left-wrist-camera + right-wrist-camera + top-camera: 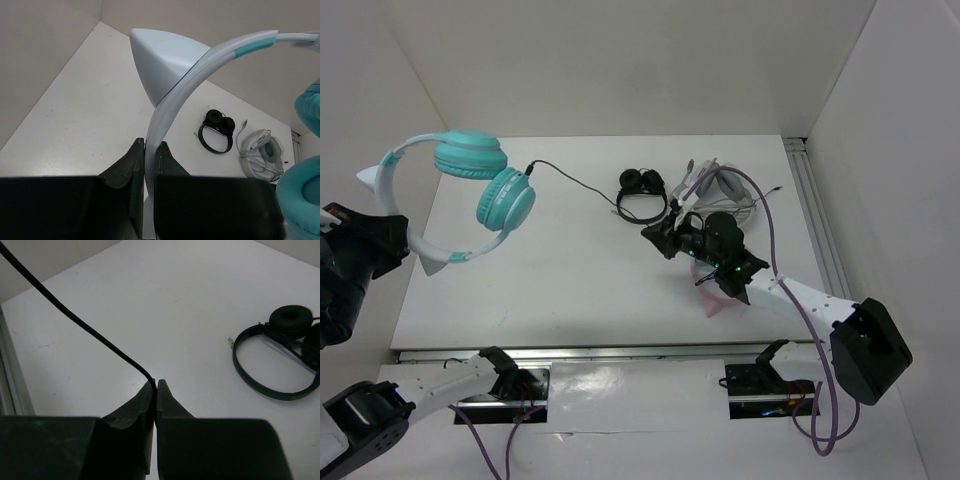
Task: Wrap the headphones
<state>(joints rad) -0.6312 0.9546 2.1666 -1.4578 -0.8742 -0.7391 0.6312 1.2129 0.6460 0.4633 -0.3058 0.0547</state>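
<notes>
Your teal cat-ear headphones (504, 198) are up off the tabletop (570, 290), hanging at about 9 o'clock in the overhead view, out past its left edge. The two turquoise cups sit close together, one above the other, and the pale headband arcs out to their left, with one pointed ear at its top and another at its bottom. Your left tool (149, 147) is pinching that headband: in its wrist view the jaws are pressed in from both sides on the pale band, with one pointed ear just above the grip at 12 o'clock. The thin black cable (575, 181) leaves the lower cup at its 1 o'clock edge and runs toward 4 o'clock across the tabletop to your right tool (156, 385). That tool is pressed together on the cable, which rises from between the fingertips and stretches away toward 10 o'clock in its wrist view. A small pair of black headphones (642, 195) lies flat at 12 o'clock of the right tool, near it but apart. A white headset (725, 195) with pale cups and a coiled cord lies at 2 o'clock of that tool. A pink item (712, 300) shows under the right arm, mostly hidden, so you cannot tell what it is.
</notes>
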